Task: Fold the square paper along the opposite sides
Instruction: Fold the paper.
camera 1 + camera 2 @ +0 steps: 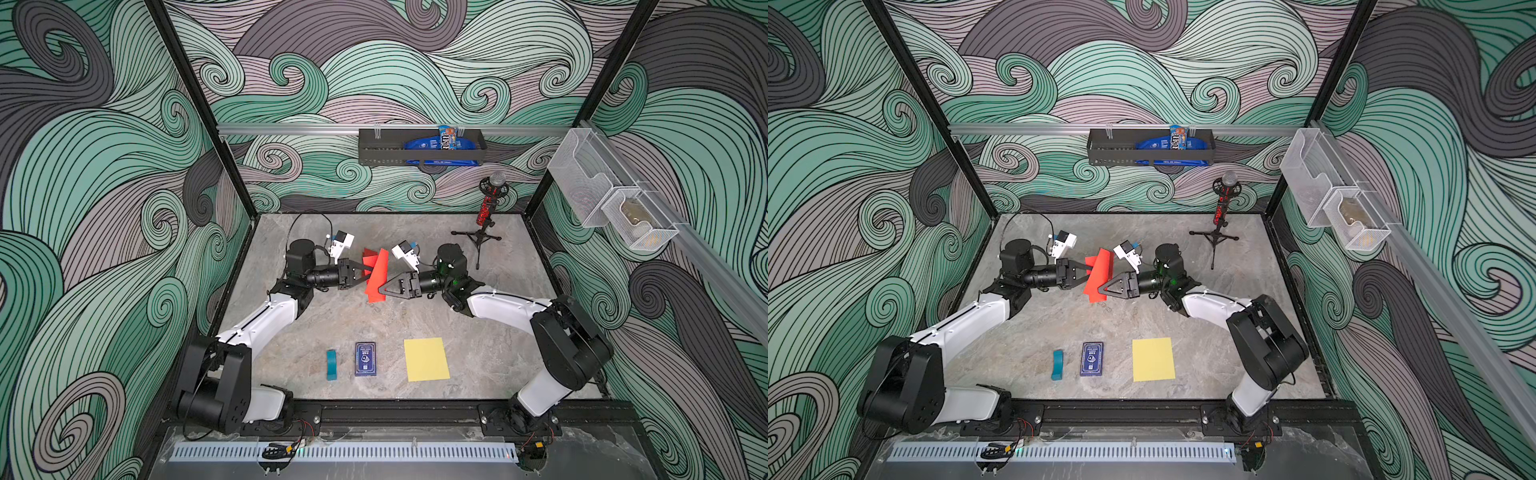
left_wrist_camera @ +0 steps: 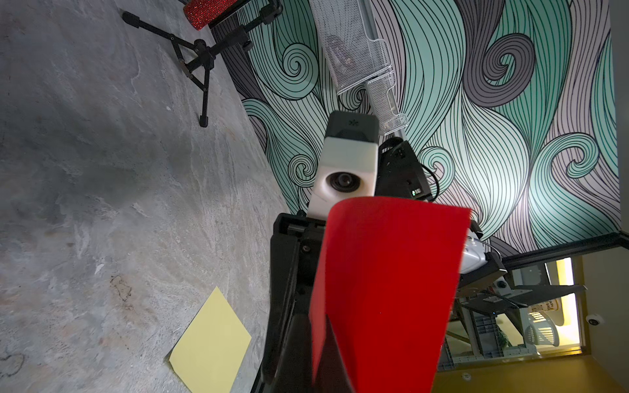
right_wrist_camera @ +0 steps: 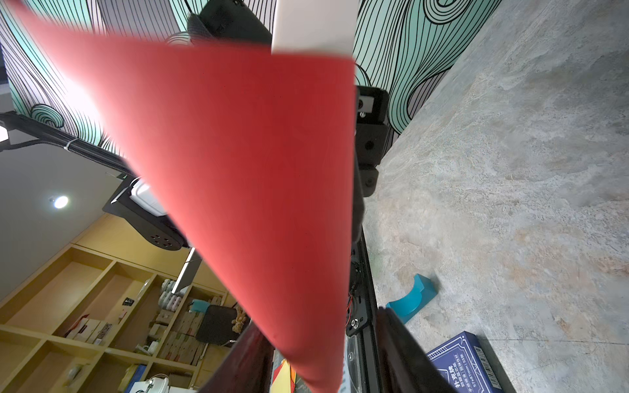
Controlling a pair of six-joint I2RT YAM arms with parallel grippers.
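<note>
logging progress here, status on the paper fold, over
Left gripper shut on red paper, held off table. Right gripper open around its near end. Paper bent, not flat. Yellow paper, card box well clear.

White-shelled arms [image 1: 266, 320] with black joints [image 1: 571, 345] end in black triangular tools [image 1: 380, 292].

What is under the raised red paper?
Only bare grey tabletop shows around the red paper, which the left claw pinches. The patch straight beneath it is covered in both top views, and neither wrist view shows it, so nothing there can be confirmed.
</note>
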